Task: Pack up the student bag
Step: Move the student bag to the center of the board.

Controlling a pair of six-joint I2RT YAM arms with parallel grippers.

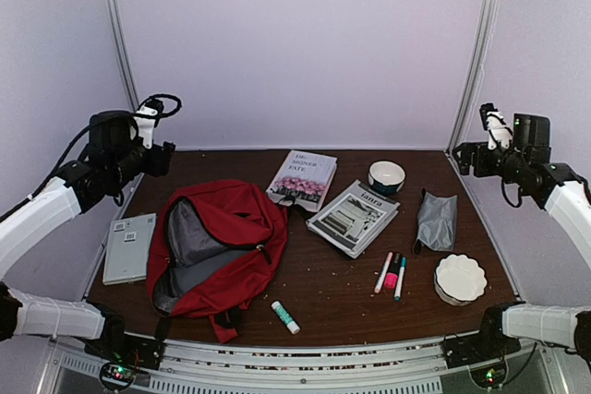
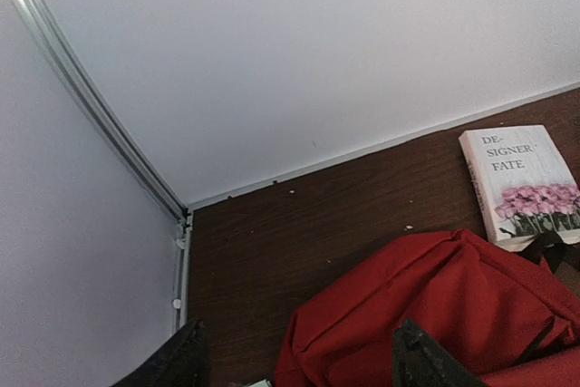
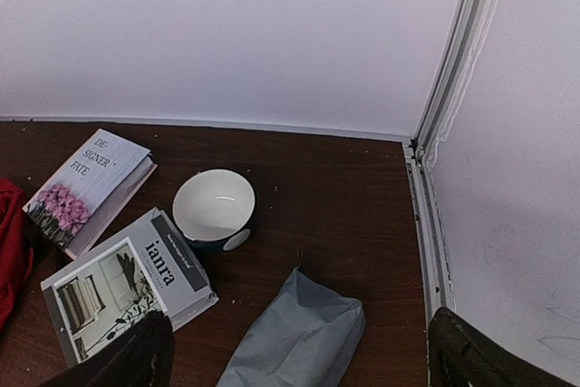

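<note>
The student bag [image 1: 222, 246], a large red backpack, lies left of centre on the brown table with its mouth unzipped and grey lining [image 1: 189, 237] showing. Its red top fills the lower right of the left wrist view [image 2: 435, 314]. My left gripper [image 1: 164, 156] hovers high over the table's far left corner, open and empty [image 2: 299, 355], beyond the bag. Over the far right corner my right gripper [image 1: 466, 156] is raised, open wide with nothing between its fingers [image 3: 304, 355], above the grey pouch [image 3: 299, 337].
A flowered book [image 1: 302, 178], a magazine [image 1: 354, 217], a bowl [image 1: 386, 175], the grey pouch [image 1: 436, 220], three markers [image 1: 391, 274], a glue stick [image 1: 285, 316] and a white scalloped dish [image 1: 460, 278] lie right of the bag. A grey flat device [image 1: 129, 246] lies to its left.
</note>
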